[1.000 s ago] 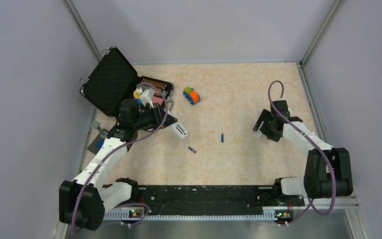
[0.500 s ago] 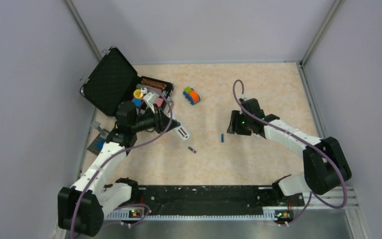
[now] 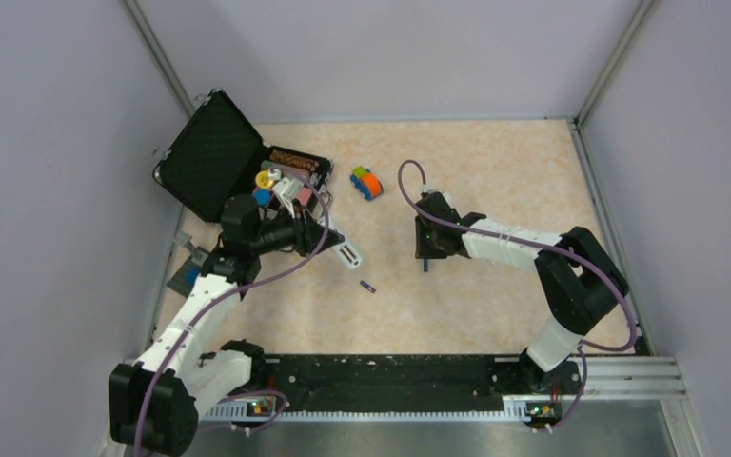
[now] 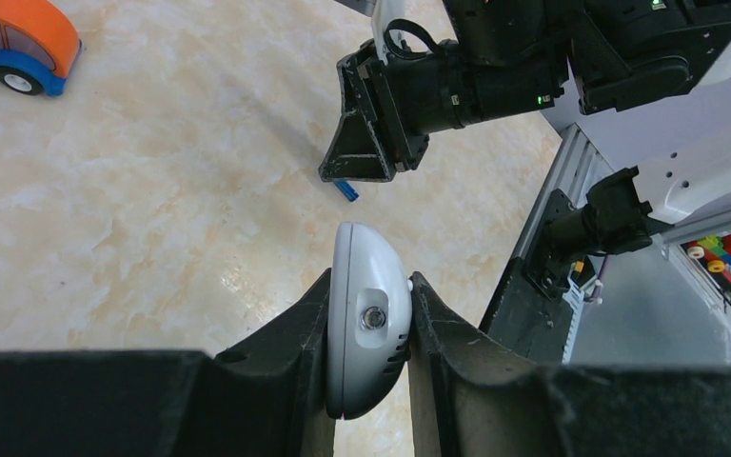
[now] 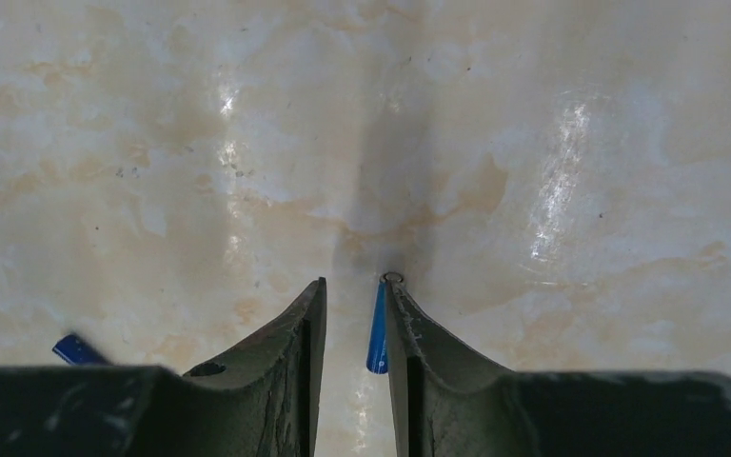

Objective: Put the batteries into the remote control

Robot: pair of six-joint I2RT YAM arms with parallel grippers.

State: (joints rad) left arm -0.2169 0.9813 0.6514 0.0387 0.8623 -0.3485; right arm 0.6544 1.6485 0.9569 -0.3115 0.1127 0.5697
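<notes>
Presently, right pincer (image 5: 355, 286): jaws drawn narrow, low over the marbled beige table (image 5: 152, 143). The tiny slim cylindrical blue battery (image 5: 378, 328) lies between them against one finger, with a gap on the other side. Not gripped yet, by my reading.
Left pincer (image 4: 369, 286): closed on the sides of the slim white plastic remote control (image 4: 366, 328), which appears clear of the table.
Second cell: darker blue-purple battery (image 3: 368, 287), loose on the table between the two pincers, nearer the bases.
Bystanders: orange-blue-green toy car (image 3: 366, 182); open hard-shell black case (image 3: 211, 162) at far left.
Progress: early. The remote is in hand; no battery is lifted and none is loaded. Both cells have yet to be picked up and seated.
Right wrist view only: the gap beside the blue battery; overhead, the pincer hides most of that cell.
Left wrist view only: the remote's end face with its small bulb, squarely clamped.
Overhead only: both arms at once, and the whole of the second cell.
Battery bay: open; the overhead view shows it.
</notes>
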